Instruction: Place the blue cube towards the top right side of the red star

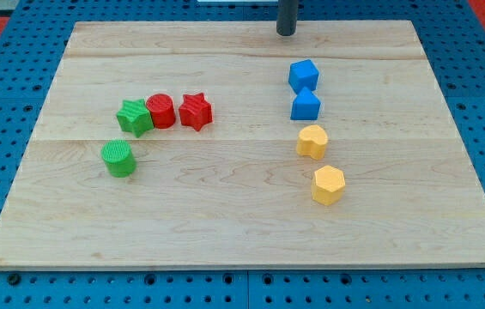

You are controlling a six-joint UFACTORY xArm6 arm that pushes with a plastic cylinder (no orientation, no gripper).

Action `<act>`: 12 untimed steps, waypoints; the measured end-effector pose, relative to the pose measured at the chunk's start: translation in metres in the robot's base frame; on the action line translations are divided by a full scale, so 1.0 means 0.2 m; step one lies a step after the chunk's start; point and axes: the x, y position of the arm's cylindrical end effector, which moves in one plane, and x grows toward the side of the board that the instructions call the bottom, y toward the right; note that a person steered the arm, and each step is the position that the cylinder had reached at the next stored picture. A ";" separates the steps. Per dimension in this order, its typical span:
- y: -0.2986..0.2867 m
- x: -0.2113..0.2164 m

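Observation:
The blue cube [304, 75] sits right of centre near the view's top. The red star [196, 112] lies left of centre, well to the left of the cube and a little below it. My tip [287, 33] stands at the board's top edge, just above and slightly left of the blue cube, not touching it. A second blue block [306, 106], wedge-like, sits directly below the cube, almost touching it.
A red cylinder [161, 111] touches the red star's left side, with a green star [135, 117] beside it. A green cylinder [119, 159] lies below them. A yellow heart-like block [312, 142] and a yellow hexagon [329, 184] sit below the blue blocks. The wooden board [242, 232] rests on blue pegboard.

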 end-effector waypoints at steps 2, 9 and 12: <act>0.16 0.25; 0.07 0.81; -0.03 0.64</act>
